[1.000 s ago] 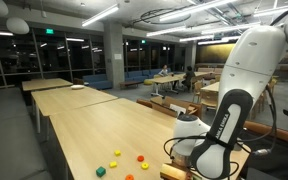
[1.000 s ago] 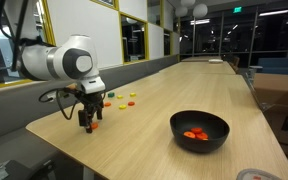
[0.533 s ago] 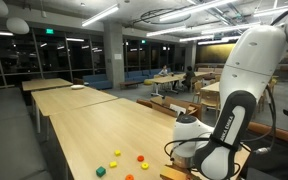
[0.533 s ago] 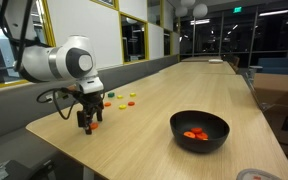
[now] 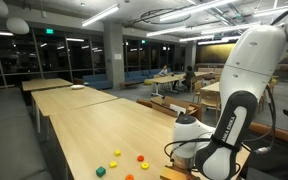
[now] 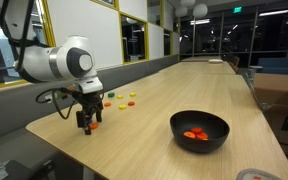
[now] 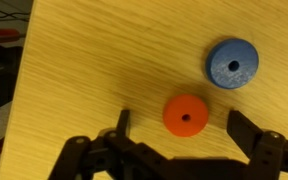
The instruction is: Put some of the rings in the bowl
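In the wrist view an orange ring lies flat on the wooden table, between the two dark fingers of my open gripper, which do not touch it. A blue ring lies just beyond it. In an exterior view my gripper hangs low over the table near its left end, with small rings scattered behind it. The black bowl stands to the right with several orange and red rings inside. Loose rings also show in an exterior view.
The table edge runs along the left side in the wrist view. The robot arm's white body fills the right of an exterior view. More long tables stand behind.
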